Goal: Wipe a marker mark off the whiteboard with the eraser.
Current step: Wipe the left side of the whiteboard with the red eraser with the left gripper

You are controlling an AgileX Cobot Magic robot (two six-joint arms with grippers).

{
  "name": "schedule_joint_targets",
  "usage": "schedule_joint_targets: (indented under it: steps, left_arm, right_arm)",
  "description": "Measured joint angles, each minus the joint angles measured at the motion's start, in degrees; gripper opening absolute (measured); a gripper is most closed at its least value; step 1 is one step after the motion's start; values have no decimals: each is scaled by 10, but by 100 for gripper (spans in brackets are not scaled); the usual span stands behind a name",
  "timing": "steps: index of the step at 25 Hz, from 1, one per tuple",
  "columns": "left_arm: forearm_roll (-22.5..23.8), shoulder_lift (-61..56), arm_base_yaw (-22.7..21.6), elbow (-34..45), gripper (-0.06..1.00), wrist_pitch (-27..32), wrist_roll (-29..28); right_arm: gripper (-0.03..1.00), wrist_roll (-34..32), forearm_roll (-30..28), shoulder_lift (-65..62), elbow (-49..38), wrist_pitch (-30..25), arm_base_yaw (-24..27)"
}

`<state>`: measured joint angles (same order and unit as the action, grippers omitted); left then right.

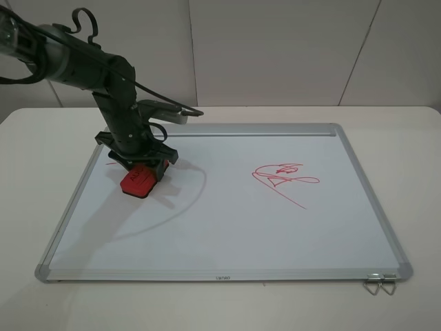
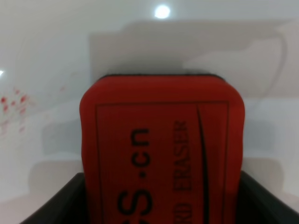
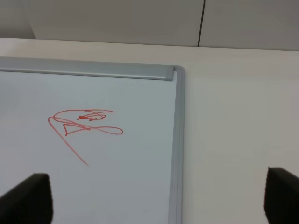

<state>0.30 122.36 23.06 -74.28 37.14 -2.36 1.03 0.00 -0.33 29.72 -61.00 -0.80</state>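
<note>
One end effector clamps the eraser.

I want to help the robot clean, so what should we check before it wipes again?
1. Left pincer grips the eraser: ok.
2. Eraser sits over the whiteboard: ok.
3. Eraser pressed flat on it: cannot tell.
4. Marker mark all gone: not ok, a red bit shows beside the eraser.
5. Looped scribble far from the eraser: ok.
6. Right pincer open, holding nothing: ok.
</note>
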Motion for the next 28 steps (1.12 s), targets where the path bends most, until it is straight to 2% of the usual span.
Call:
schedule_joint_targets:
  steps: [6,12,16,20,28]
  left_arm:
    - [2,-42,-28,83,57,-42,0]
    - [9,-43,-20,84,57,-47,-2]
    - [35,-23,6,38,57,-5,-2]
    - [36,17,49,-31,57,33,0]
    - [7,77,116,-153,57,57,11]
  right_arm:
    - [83,0,0,0,0,0,0]
    - [83,0,0,0,0,0,0]
    - [83,0,0,0,0,0,0]
    - [83,0,0,0,0,0,0]
    - [83,0,0,0,0,0,0]
